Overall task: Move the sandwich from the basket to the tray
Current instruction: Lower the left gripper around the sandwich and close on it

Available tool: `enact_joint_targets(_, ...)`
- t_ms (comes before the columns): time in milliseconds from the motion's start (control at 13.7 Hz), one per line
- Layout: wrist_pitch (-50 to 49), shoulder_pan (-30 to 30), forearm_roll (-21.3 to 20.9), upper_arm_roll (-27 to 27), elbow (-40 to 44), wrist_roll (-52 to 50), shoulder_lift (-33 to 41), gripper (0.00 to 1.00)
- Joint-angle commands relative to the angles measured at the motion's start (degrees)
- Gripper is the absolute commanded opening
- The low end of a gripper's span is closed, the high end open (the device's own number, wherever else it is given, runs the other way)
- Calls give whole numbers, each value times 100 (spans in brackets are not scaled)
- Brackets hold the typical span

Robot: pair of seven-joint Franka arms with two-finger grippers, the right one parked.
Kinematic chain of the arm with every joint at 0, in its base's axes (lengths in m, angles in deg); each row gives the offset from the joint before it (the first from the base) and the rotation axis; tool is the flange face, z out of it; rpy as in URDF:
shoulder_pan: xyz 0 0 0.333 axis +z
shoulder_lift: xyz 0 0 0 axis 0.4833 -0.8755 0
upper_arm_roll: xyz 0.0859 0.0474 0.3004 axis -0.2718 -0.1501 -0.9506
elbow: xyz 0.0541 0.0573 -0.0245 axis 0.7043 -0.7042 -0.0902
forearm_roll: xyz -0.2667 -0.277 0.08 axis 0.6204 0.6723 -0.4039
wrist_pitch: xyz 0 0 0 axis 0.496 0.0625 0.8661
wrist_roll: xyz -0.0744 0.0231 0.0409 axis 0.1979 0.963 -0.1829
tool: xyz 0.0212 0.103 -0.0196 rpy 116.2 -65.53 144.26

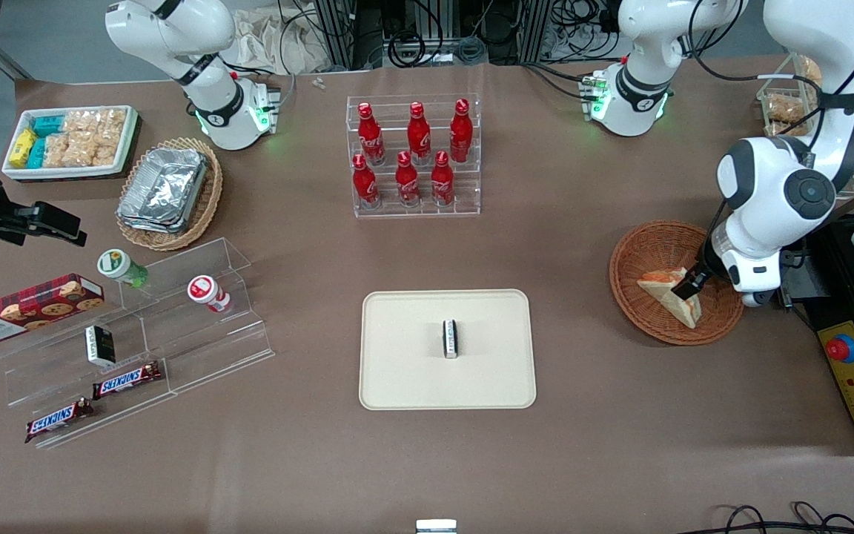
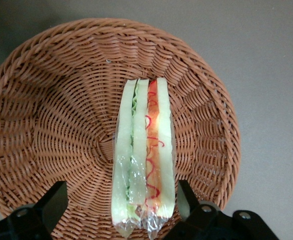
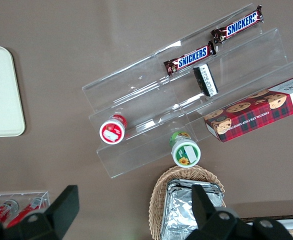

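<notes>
My gripper (image 2: 119, 210) is above the wrapped sandwich (image 2: 144, 155) in the basket (image 2: 46, 100), its 2 fingers wide open; slick film could slip when I close.

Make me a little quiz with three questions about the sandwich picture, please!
1. True or false: the sandwich lies in the basket.
2. What stands on the tray? A) a small pack B) a bottle C) a cup
3. Fill in: the gripper has its jaws ____, both still above the sandwich.

Key: 1 true; 2 A; 3 open
</notes>
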Motion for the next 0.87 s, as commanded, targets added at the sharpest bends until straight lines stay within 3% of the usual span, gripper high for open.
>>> enact_joint_targets(0, 336, 3, 23, 13, -140, -139, -26, 98)
enact_joint_targets(656, 880, -59, 23, 31, -140, -297, -518, 97)
enact_joint_targets(728, 1003, -59, 23, 31, -149, -297, -606, 94)
enact_joint_targets(801, 1031, -59, 15, 31, -149, -297, -642, 83)
